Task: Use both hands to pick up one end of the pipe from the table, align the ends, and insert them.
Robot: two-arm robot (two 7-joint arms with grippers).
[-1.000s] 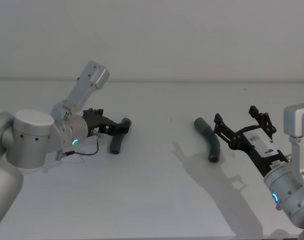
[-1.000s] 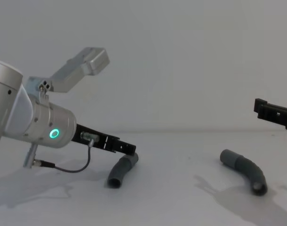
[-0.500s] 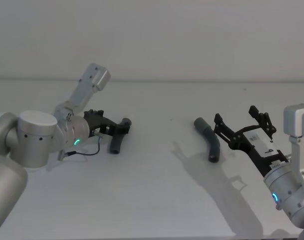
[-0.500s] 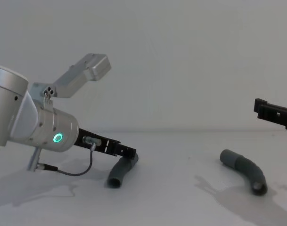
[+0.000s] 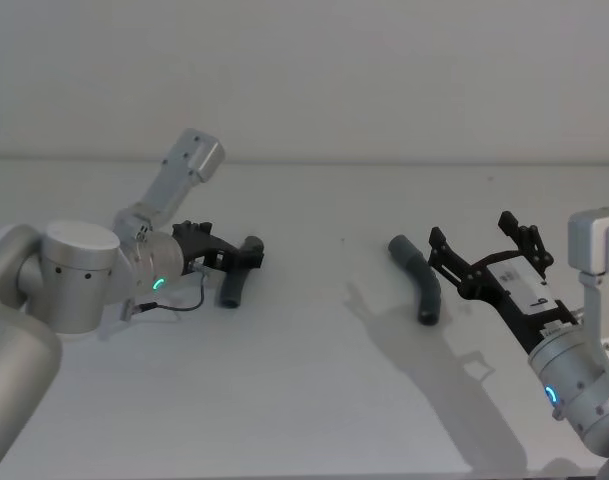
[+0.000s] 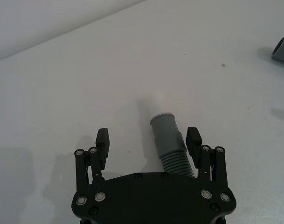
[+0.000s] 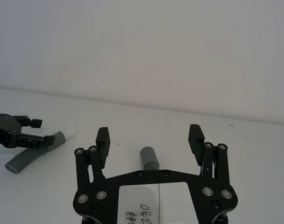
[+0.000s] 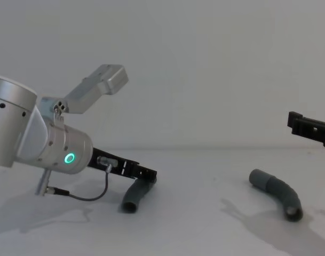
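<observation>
Two dark grey pipe pieces are laid on the desk (image 5: pixel 304 400), well apart from each other. At the left, the left claw (image 5: pixel 249 250) is lowered close to the desk with its fingers spread wide, and nothing is gripped by it. The far end of the left pipe piece (image 5: pixel 232 288) is set between those fingers. In the left wrist view its smooth collar and the ribbed part behind it are seen nearer to one finger than to the other; whether that finger is touched cannot be told. The grey tip (image 6: pixel 156 103) is pointed away from the claw's palm. The rest of this piece is curved back toward the robot and rested on the desk. Farther right, the right pipe piece (image 5: pixel 422 283) is laid flat on the desk, untouched. At the far right, the right claw (image 5: pixel 470 228) is held above the desk, near that piece but apart from it, with its fingers opened wide and empty.
</observation>
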